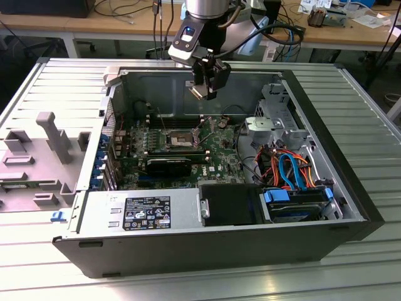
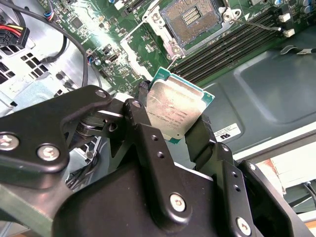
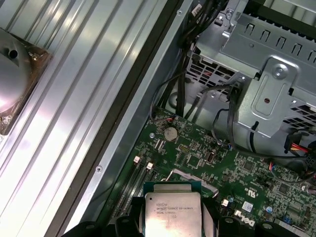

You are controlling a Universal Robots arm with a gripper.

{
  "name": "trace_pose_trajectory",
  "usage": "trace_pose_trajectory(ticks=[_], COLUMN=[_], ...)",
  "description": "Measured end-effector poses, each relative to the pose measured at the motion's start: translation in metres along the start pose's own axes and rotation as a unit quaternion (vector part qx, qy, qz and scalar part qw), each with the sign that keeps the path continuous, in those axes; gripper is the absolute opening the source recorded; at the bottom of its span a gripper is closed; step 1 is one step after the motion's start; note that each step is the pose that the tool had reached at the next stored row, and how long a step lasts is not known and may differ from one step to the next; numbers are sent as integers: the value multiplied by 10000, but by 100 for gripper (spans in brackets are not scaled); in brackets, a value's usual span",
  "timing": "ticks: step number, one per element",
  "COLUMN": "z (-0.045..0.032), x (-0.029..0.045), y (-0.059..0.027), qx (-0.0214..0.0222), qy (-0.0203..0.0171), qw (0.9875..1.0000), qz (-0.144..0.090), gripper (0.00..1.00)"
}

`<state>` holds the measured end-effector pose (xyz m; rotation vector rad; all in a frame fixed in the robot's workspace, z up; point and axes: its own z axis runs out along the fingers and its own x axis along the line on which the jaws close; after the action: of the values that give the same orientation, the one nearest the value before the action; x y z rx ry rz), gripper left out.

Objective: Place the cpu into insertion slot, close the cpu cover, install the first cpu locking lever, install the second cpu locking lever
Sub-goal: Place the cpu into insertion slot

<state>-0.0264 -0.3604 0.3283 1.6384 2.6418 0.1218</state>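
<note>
While the gripper [image 1: 202,93] hangs above the open computer case [image 1: 326,125], we see its 2 black fingers [image 2: 143,118] clamped on the cpu [image 2: 175,111].
We find the cpu, with its dull silver top and green edge, held by 2 opposite sides in the air, well apart from the board. In the exterior view the insertion slot [image 1: 178,137] lies below it, toward the exterior view's left, on the green motherboard [image 1: 219,160]. In the second wrist view the insertion slot shows its dark, gold-tinted centre uncovered, with long black memory slots [image 2: 232,44] just beside it.
</note>
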Motion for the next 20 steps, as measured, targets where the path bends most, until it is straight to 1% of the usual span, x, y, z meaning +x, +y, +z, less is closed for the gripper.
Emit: trace_pose_trajectory(ticks=[20], z=[1], x=[0], y=[0], qx=[-1], qy=[-12], qw=[9999], qz=[120], gripper=[55])
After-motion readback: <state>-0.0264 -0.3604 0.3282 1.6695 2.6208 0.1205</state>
